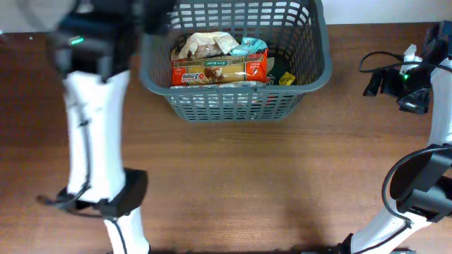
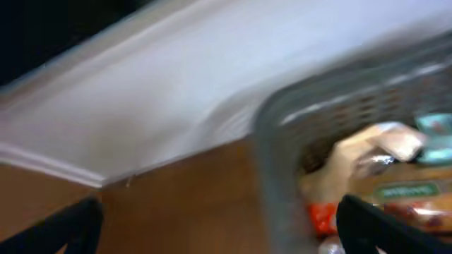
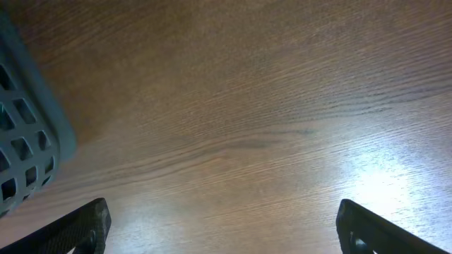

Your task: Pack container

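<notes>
Black fingers of the left claw [image 2: 222,227] frame the bottom corners of the left wrist view. They stand wide apart with nothing between them. Beyond them the picture is smeared, but it shows a rounded corner of the container [image 1: 226,104] and packets inside.

From overhead, the container sits at the far middle of the counter [image 1: 268,176], between the two arms. It is a dark grey plastic basket with lattice-slotted walls, a solid smooth rim and rounded corners. Inside lie a long glossy orange-red packet [image 1: 219,70], a crinkled tan packet [image 1: 205,44] behind it, a teal wrapper [image 1: 248,48] and a small yellow item [image 1: 286,79] at the right. Something in clear film may lie under the orange one, though I cannot tell for sure.

The right claw [image 3: 226,229] is also spread and empty. It hangs over bare brown wood grain with a glare patch, and the basket's slotted wall is at the left edge of its view.

No loose packet shows on the counter in any view. I judge the packing to be finished or very nearly so, with perhaps only the arms left to pull clear.
</notes>
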`<state>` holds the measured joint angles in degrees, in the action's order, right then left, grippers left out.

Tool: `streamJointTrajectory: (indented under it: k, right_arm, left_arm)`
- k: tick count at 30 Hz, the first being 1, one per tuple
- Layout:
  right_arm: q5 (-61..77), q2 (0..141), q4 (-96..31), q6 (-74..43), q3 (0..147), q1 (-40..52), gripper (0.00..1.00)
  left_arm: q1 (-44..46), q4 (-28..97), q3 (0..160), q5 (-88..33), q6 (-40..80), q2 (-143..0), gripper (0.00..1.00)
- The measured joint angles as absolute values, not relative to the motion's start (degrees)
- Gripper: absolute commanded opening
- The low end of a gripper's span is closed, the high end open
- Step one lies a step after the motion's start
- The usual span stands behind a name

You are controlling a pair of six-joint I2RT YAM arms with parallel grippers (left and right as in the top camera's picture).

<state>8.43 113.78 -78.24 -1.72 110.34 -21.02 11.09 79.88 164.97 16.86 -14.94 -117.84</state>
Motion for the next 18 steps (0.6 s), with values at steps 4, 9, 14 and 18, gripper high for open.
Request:
streamJointTrajectory:
  k: [4,9,14,18]
  right_arm:
    - [8.43,113.75,-78.22,-1.76,110.32,-21.02,0.99]
    - [8.4,113.75,-78.22,-1.74,110.32,-21.02,0.99]
    - [8.38,113.75,-78.22,-1.76,110.34,-19.86,0.99]
    - [8.4,113.21,-78.19,-1.76,110.32,-15.29,0.99]
  left_arm:
    - [2.57,89.08,165.73,16.05,-9.15,-115.7,0.99]
    - [-6.02,95.68,164.7,15.11,-5.26,-116.77,0.99]
    - [-14.31,96.49,164.03,14.83,-3.97,-117.4,0.99]
    - [-17.87,96.49,164.03,14.83,-3.51,-117.4,0.99]
